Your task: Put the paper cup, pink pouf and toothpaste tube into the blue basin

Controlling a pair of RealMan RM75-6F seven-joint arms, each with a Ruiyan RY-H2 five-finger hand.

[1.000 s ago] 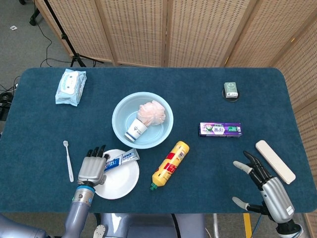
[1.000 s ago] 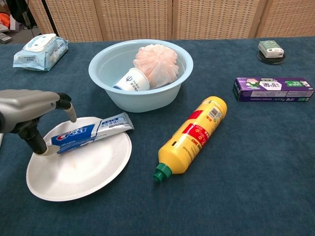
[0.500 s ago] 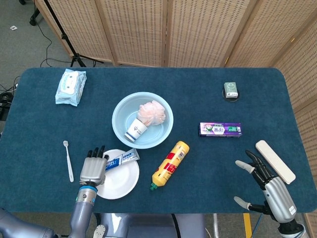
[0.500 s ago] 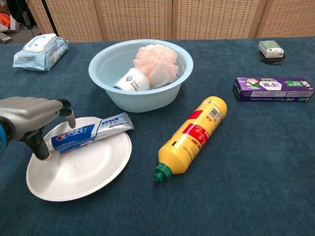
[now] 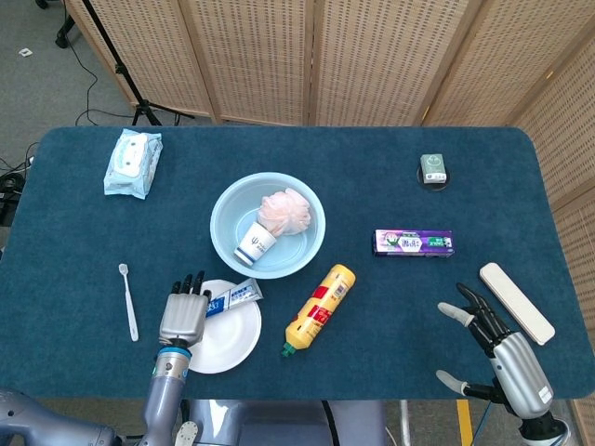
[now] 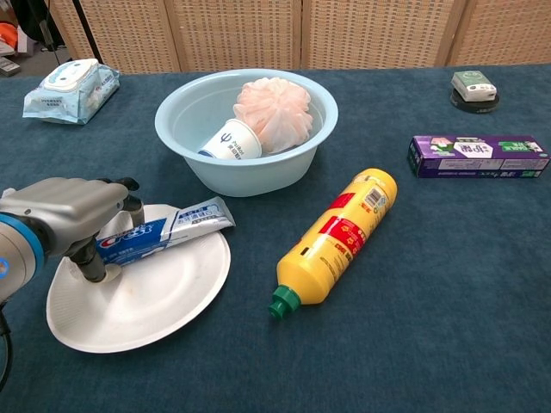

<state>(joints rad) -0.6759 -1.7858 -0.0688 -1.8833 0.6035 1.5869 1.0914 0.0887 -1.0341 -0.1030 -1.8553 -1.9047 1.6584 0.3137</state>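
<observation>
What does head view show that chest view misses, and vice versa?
Head view only: the right hand hovering open near the white case, the toothbrush left of the plate, and the whole table edge.

Chest view only: a side look at the left hand, its fingers curled down at the toothpaste tube; a firm grip can't be confirmed.

Both: blue basin holding paper cup and pink pouf, white plate, yellow bottle, purple box, wipes pack.

"Crest" reads in white on the blue toothpaste tube [image 6: 164, 237] at lower left. Print on the purple box [image 6: 479, 156] at right and the yellow bottle [image 6: 340, 237] at centre is too small to read; the paper cup [image 6: 230, 141] carries what may be a blue logo.
</observation>
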